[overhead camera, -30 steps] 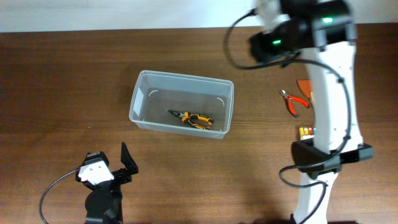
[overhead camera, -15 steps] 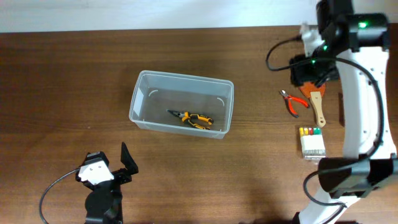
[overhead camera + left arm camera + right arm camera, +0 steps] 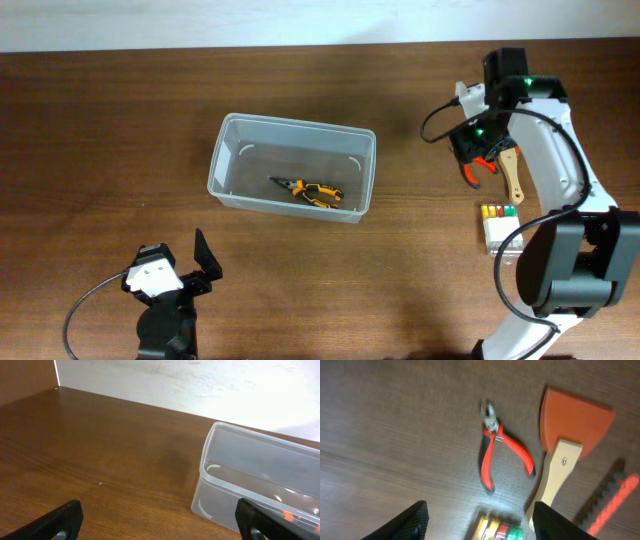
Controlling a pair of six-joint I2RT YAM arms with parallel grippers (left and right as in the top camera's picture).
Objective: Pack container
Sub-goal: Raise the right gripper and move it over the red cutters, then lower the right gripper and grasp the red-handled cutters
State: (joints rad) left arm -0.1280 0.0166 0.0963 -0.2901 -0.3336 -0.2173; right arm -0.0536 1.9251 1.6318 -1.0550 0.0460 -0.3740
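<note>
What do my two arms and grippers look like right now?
The right arm has white links, black joints, green indicator lights and a looping black cable. The left arm is black with a white block at the wrist and a dark cable. The left gripper and right gripper have black fingers.

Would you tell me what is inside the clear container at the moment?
One pair of yellow-and-black pliers lies on the floor of the container. Nothing covers the interior from overhead.

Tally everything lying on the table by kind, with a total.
Pliers: 2, yellow-and-black pair, red-handled pair
Clear plastic container: 1
Orange scraper with wooden handle: 1
White box of coloured pieces: 1
Orange-handled toothed blade: 1
Total: 6
</note>
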